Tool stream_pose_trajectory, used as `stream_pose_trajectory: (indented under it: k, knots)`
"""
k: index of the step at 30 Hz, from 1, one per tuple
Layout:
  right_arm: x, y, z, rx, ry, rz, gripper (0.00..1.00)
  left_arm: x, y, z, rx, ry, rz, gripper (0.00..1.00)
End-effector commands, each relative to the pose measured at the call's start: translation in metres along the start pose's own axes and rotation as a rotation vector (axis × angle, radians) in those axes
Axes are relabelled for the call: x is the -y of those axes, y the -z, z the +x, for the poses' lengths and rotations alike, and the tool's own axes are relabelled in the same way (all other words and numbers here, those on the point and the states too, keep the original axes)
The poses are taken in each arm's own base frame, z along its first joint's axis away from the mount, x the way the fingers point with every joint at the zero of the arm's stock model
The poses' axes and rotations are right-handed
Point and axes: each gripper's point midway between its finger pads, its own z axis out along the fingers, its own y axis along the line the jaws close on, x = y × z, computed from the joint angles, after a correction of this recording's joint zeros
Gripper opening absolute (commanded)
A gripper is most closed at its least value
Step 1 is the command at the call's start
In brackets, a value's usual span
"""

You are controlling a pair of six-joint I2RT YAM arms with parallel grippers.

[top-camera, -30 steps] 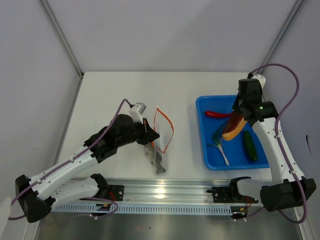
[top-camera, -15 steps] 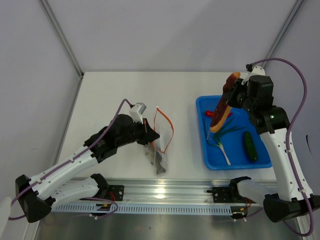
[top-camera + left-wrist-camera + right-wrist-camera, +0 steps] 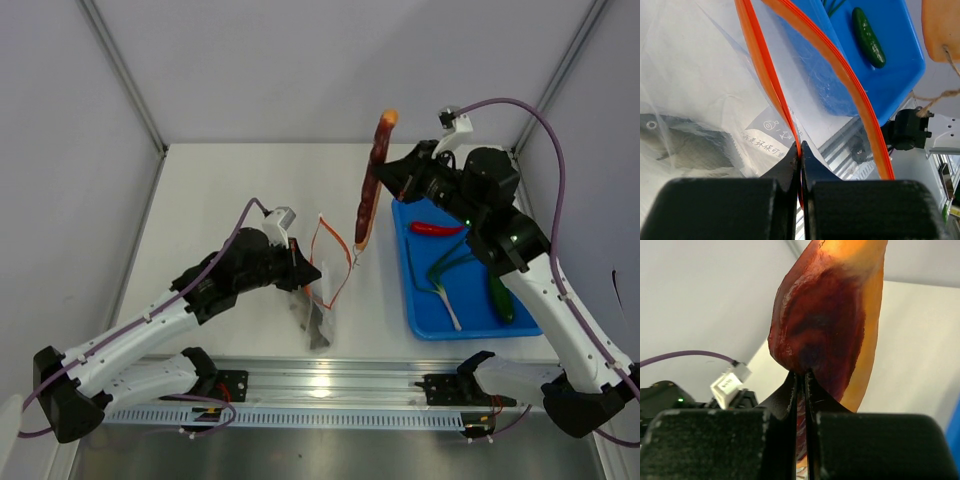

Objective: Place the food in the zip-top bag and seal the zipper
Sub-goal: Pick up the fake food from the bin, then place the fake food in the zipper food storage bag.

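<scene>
Right gripper [image 3: 801,377] clamped on near edge of sausage bun [image 3: 825,315]; toy stands long beyond jaws. Judged light, soft, prone to swing; mid-length hold safer. Left gripper [image 3: 800,156] pinched shut on zipper [image 3: 762,75]; bag [image 3: 695,85] flimsy, mouth gaping ahead of jaws.

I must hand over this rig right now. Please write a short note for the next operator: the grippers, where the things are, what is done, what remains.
Left gripper: shut on the zipper, holding the zip-top bag mouth open on the table.
Right gripper: shut on the sausage in bun, held upright in the air between the blue tray and the bag mouth.
In the tray: red chili, cucumber, green onion.
Done: the bag is open and the sausage is lifted. A grey fish shows in the bag.
Left: put in the sausage, then the other three foods, then seal the zipper.
</scene>
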Motion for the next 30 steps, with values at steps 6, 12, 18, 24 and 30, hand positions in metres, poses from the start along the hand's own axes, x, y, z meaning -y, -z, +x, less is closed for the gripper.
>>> stream_pose_trajectory:
  k: [6, 12, 18, 24, 30]
  knots:
    - [-0.058, -0.023, -0.022, 0.139, -0.001, -0.207, 0.00, 0.013, 0.004, -0.010, 0.016, 0.022, 0.039, 0.01]
    - [-0.056, -0.033, 0.010, 0.079, -0.022, -0.231, 0.00, 0.012, 0.006, -0.011, 0.020, 0.025, 0.037, 0.01]
    - [-0.056, -0.037, 0.044, 0.029, -0.063, -0.286, 0.00, 0.014, 0.009, -0.013, 0.032, 0.030, 0.041, 0.01]
    - [-0.065, -0.034, 0.087, -0.089, -0.102, -0.323, 0.00, 0.013, 0.011, -0.014, 0.042, 0.031, 0.033, 0.00]
    - [-0.064, -0.023, 0.103, -0.153, -0.187, -0.299, 0.00, 0.010, 0.012, -0.014, 0.052, 0.030, 0.025, 0.01]
